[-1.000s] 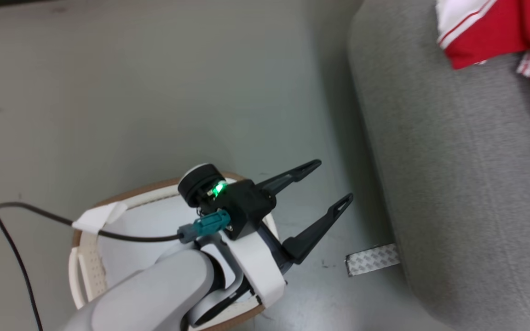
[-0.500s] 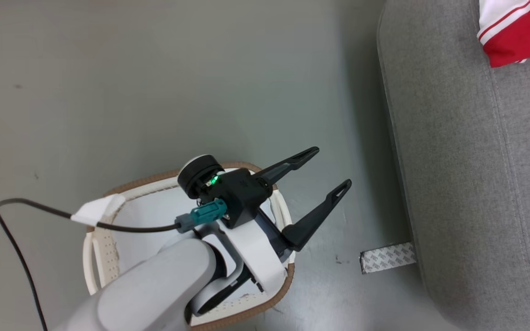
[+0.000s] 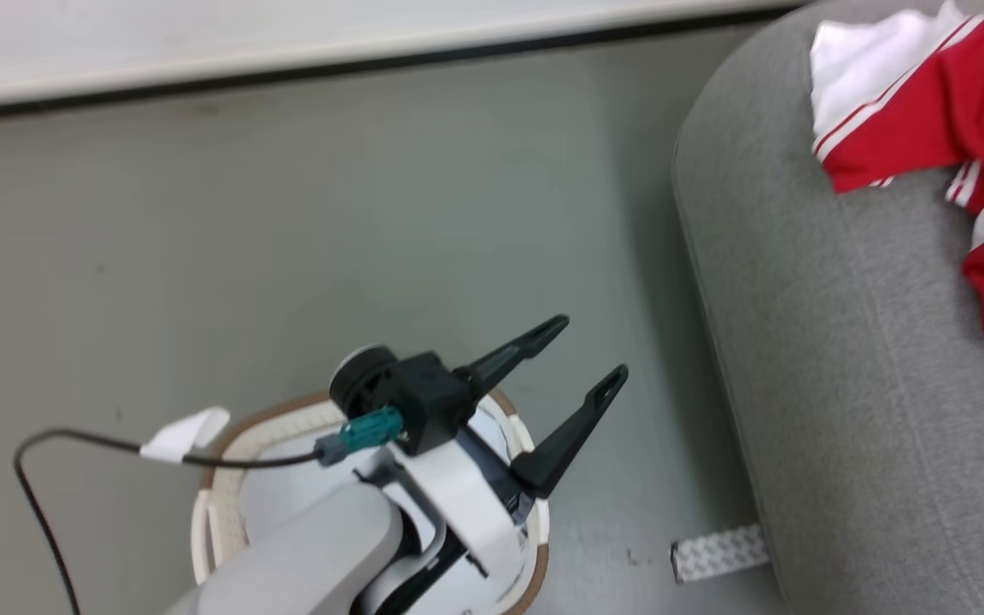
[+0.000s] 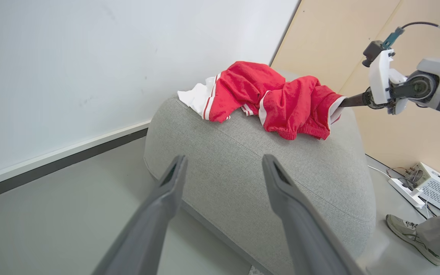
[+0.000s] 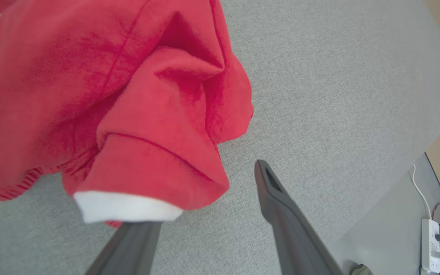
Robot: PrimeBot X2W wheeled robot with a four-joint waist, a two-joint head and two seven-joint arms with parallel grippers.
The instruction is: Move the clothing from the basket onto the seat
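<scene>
Clothing (image 3: 910, 128) lies bunched on top of the seat (image 3: 842, 384) at the upper right of the head view, one white panel spread toward the seat's near edge. In the left wrist view the heap sits upper middle, wholly on the grey upholstery and well apart from the basket (image 3: 223, 453), which stands on the floor at the lower left of the head view. Judged from that, the transfer looks done or nearly so.

The left gripper (image 3: 593, 346) hangs over the basket's far rim, its two fingers spread with nothing between them and aimed toward the seat. That pose suits an arm parked clear or ready for another reach. The right gripper (image 5: 210, 168) is low at the heap's right end, fingers apart. In its own wrist view a white-trimmed cuff drapes over the left-hand finger while bare grey weave shows across the gap, so I judge it to be clamping nothing, placed as for a release onto the seat.

The left forearm covers most of the basket's inside. The pale bottom that shows is bare, but whether a garment lies under the arm cannot be told. The fingertip beneath the cuff is out of sight, and the head view cuts the heap off at its right edge. How many garments it holds is hard to make out.
</scene>
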